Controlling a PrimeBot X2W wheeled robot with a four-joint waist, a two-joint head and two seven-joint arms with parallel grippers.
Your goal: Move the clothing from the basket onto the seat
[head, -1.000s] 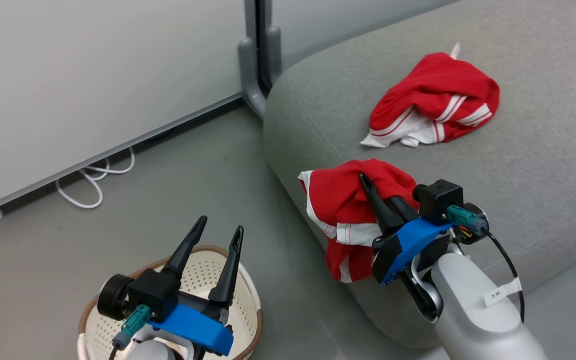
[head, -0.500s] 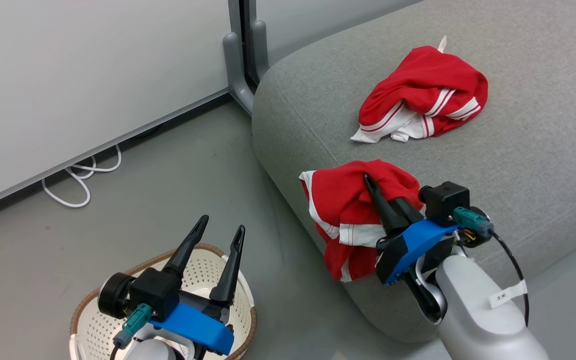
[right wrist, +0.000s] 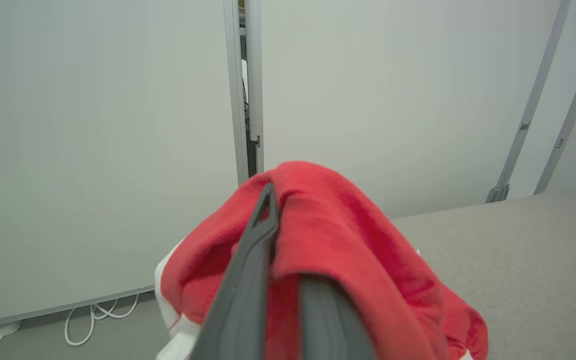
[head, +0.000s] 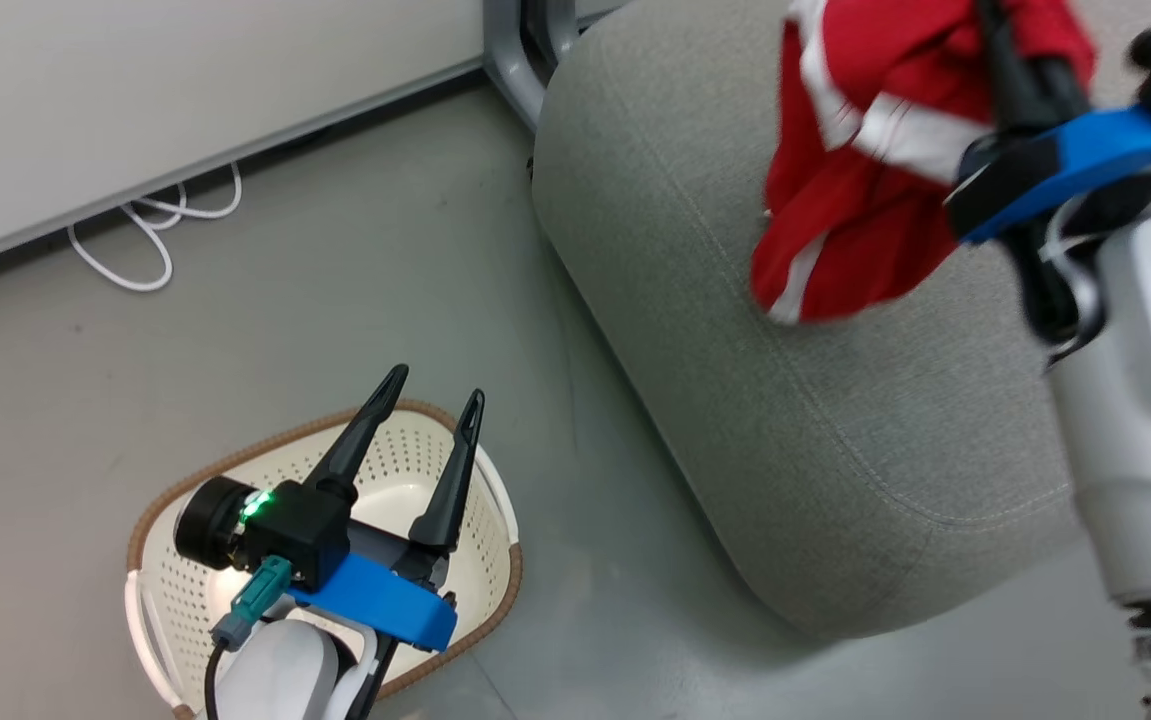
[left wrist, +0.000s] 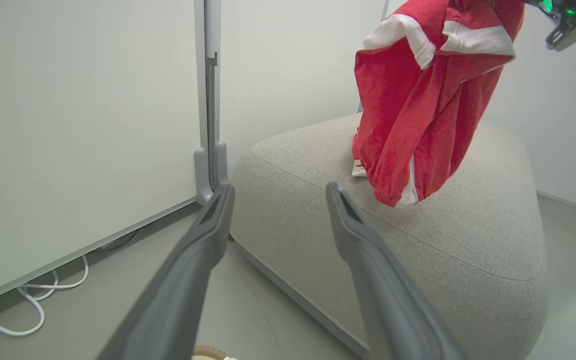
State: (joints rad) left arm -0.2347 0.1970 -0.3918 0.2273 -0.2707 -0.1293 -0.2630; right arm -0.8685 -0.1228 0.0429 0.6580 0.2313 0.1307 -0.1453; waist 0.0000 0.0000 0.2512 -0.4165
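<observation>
The right gripper is pinching a red garment, its two dark fingers pressing close together, with cloth bunching between them and draping over the right one. A white edge of the garment is hanging at the lower left. The grey seat is stretching away behind on the right. A white cable is lying looped on the floor below the pale wall.
</observation>
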